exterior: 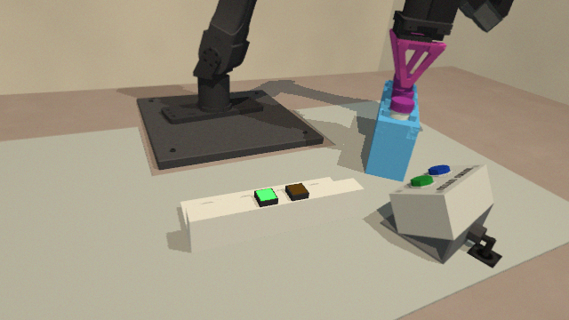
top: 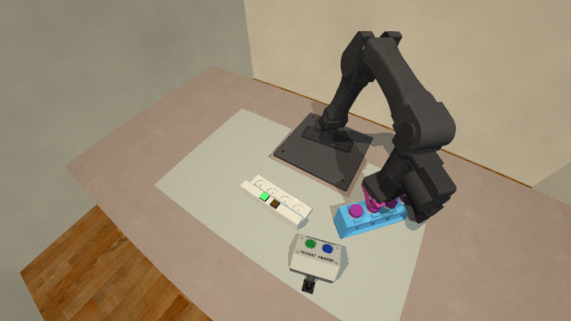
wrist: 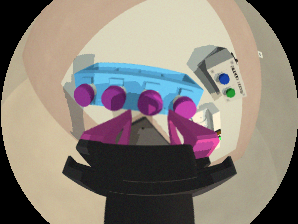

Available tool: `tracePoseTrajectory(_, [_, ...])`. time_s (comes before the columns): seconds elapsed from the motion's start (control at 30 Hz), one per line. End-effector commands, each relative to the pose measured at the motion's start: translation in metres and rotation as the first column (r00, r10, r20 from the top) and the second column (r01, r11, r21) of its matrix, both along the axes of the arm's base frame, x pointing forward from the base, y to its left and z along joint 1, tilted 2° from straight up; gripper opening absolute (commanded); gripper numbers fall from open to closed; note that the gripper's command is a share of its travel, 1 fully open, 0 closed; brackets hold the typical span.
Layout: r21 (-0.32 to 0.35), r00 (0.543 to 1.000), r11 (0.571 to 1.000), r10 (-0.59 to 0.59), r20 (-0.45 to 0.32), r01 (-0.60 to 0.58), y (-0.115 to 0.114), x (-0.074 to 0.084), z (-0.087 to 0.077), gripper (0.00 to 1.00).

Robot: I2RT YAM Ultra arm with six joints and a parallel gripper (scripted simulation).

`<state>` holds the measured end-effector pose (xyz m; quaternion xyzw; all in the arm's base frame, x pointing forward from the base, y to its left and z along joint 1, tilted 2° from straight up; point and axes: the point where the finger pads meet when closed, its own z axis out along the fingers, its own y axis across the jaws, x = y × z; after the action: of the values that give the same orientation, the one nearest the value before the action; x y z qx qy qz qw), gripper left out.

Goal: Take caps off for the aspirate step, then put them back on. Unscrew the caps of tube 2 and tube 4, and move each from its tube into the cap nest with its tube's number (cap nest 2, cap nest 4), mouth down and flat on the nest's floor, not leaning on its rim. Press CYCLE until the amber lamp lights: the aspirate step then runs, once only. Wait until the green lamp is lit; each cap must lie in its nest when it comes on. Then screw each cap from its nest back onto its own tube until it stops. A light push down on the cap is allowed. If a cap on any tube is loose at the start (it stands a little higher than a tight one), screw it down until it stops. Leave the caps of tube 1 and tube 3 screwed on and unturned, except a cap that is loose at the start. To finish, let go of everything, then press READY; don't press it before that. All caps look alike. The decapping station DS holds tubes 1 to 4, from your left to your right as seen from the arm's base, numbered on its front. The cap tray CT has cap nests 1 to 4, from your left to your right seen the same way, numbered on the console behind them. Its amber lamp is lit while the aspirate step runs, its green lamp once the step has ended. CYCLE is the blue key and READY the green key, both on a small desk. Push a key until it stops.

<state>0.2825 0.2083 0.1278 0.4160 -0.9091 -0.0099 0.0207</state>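
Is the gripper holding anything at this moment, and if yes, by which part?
Nothing is held. The gripper stands part open above the blue station; all four magenta caps sit on their tubes, none between its fingers.

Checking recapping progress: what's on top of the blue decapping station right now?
Four magenta caps sit on the decapping station; the open gripper hangs over them. Thread tightness is hidden.
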Motion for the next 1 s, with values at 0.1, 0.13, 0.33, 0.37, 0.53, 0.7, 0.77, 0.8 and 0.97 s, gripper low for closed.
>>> tracePoseTrajectory(0.1, [0.018, 1.000, 1.000, 0.006, 0.023, -0.006, 0.004, 0.004, -0.011, 0.49])
tracePoseTrajectory(0.13, [0.018, 1.000, 1.000, 0.006, 0.023, -0.006, 0.004, 0.004, -0.011, 0.49])
tracePoseTrajectory(0.33, [0.018, 1.000, 1.000, 0.006, 0.023, -0.006, 0.004, 0.004, -0.011, 0.49])
tracePoseTrajectory(0.37, [0.018, 1.000, 1.000, 0.006, 0.023, -0.006, 0.004, 0.004, -0.011, 0.49])
tracePoseTrajectory(0.53, [0.018, 1.000, 1.000, 0.006, 0.023, -0.006, 0.004, 0.004, -0.013, 0.49])
tracePoseTrajectory(0.7, [0.018, 1.000, 1.000, 0.006, 0.023, -0.006, 0.004, 0.004, -0.015, 0.49])
tracePoseTrajectory(0.77, [0.018, 1.000, 1.000, 0.006, 0.023, -0.006, 0.004, 0.004, -0.016, 0.49])
tracePoseTrajectory(0.8, [0.018, 1.000, 1.000, 0.006, 0.023, -0.006, 0.004, 0.004, -0.017, 0.49])
tracePoseTrajectory(0.97, [0.018, 1.000, 1.000, 0.006, 0.023, -0.006, 0.004, 0.004, -0.018, 0.49])
